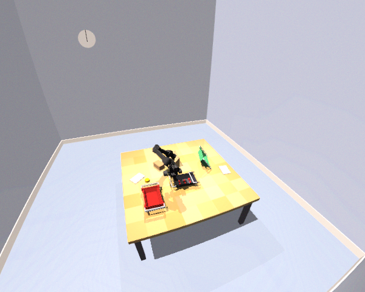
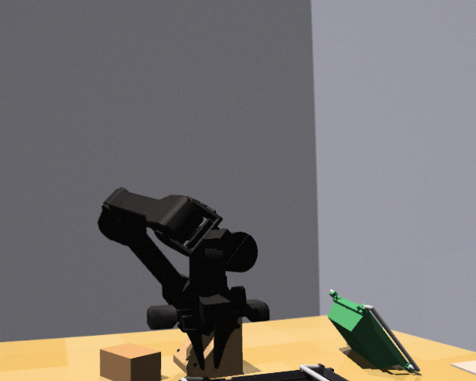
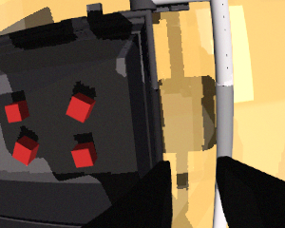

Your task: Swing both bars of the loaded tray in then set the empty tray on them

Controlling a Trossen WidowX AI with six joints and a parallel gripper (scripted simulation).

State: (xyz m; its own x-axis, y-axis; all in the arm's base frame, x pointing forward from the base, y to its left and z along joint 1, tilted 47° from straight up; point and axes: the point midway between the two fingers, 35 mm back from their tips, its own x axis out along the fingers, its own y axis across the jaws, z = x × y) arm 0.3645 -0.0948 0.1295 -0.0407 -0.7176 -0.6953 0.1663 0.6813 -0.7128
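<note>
The black loaded tray (image 1: 178, 185) (image 3: 149, 52) holds several red blocks (image 1: 184, 180) (image 3: 81, 108). One wire bar (image 1: 192, 177) (image 2: 314, 373) lies inward across its top near the right end in the top view. The other bar (image 3: 224, 109) stands out beyond the opposite end. My gripper (image 2: 209, 367) (image 3: 193, 169) points down at that end, open by a narrow gap. In the wrist view its right finger overlaps the swung-out bar and its left finger is at the tray's edge; nothing is held. A red tray (image 1: 152, 196) looks empty, its bars over its ends.
A green tray (image 1: 202, 157) (image 2: 361, 336) is steeply tilted at the back right. A brown block (image 1: 158, 165) (image 2: 129, 361) and a taller brown piece (image 2: 234, 352) are behind the gripper. A yellow disc (image 1: 147, 180) and white sheets (image 1: 137, 177) (image 1: 224, 170) lie on the table.
</note>
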